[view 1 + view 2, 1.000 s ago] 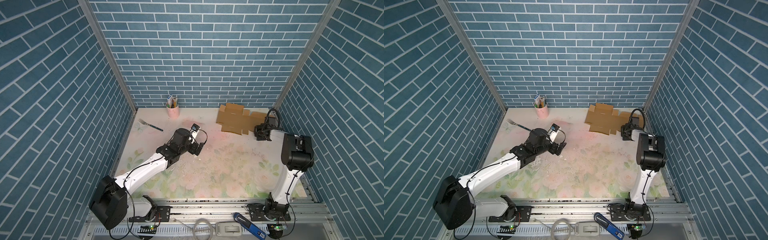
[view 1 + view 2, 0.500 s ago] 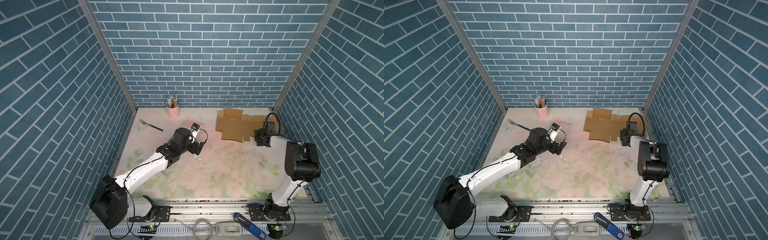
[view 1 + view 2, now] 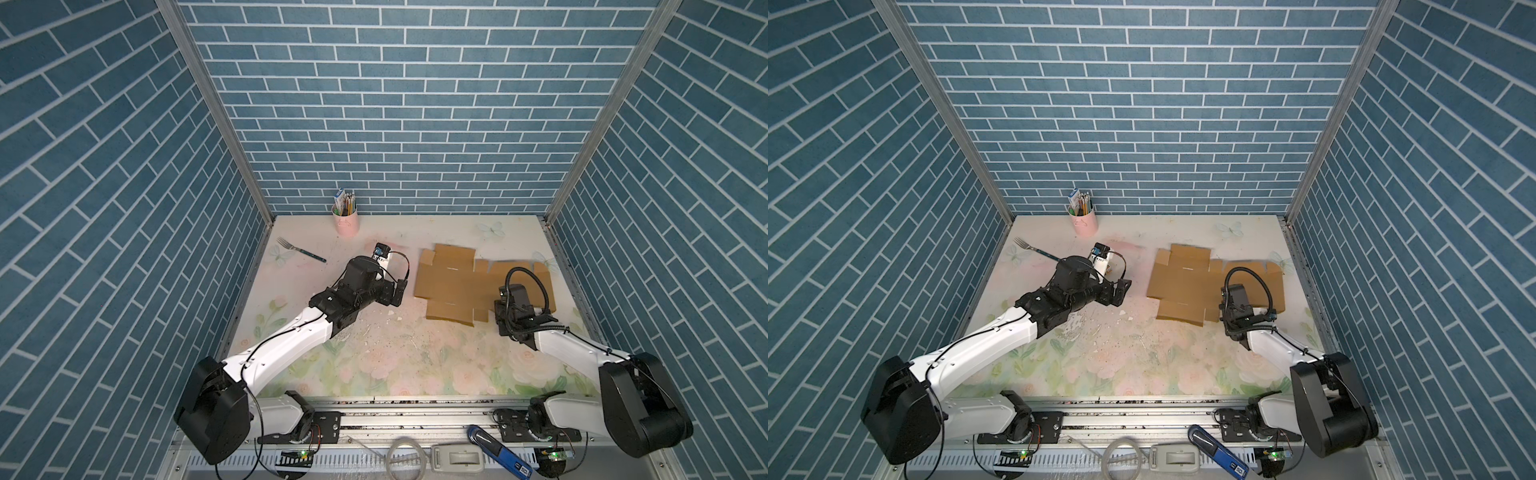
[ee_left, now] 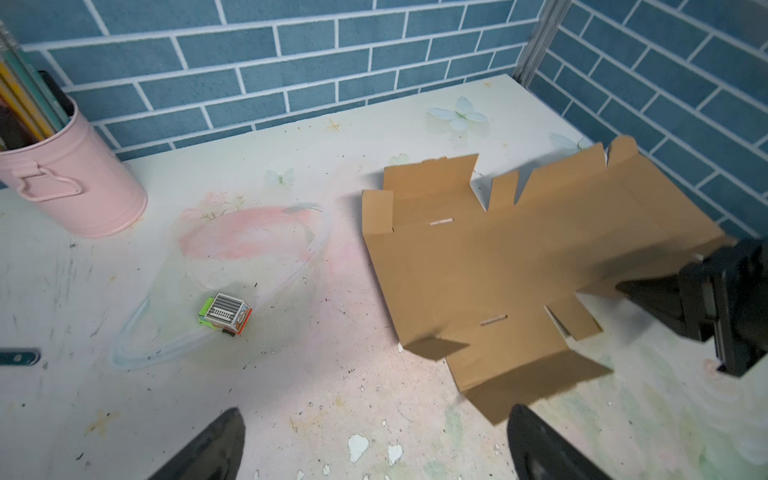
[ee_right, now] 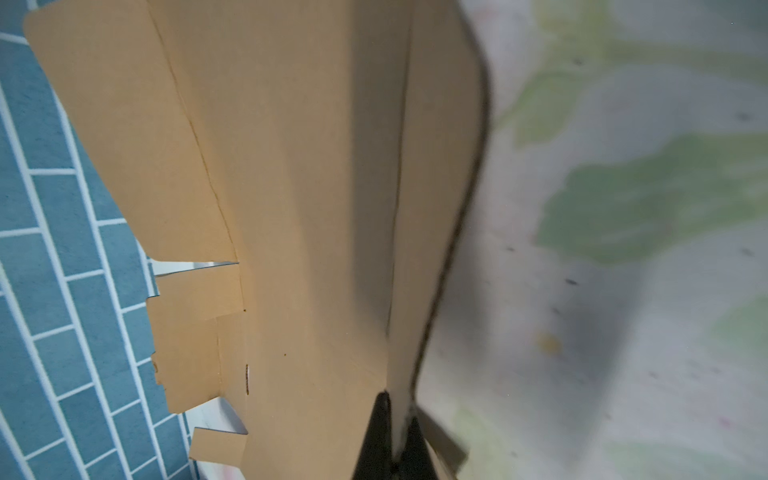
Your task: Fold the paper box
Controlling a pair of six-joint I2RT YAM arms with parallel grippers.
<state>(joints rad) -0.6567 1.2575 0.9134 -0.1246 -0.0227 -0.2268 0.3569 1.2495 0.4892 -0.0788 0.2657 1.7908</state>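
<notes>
The paper box [image 3: 457,278] is a flat brown die-cut sheet with flaps and tabs, lying at the back right of the table in both top views [image 3: 1187,282]. My right gripper [image 5: 397,419] is shut on the sheet's edge flap [image 5: 436,208]; that end looks lifted a little off the table. In the left wrist view the sheet [image 4: 498,266] spreads ahead, with the right gripper [image 4: 648,291] pinching its right end. My left gripper [image 4: 376,444] is open over bare table, just left of the sheet [image 3: 397,291], holding nothing.
A pink cup of pencils [image 3: 345,220] stands at the back wall, and a fork [image 3: 300,249] lies at the back left. A small colourful cube [image 4: 225,313] sits left of the sheet. White flecks [image 4: 357,446] litter the table. The right wall [image 3: 623,249] is close to the sheet.
The right gripper has dragged the sheet from the back wall toward the front, its arm swinging outward. The left arm has stayed still, jaws open.
</notes>
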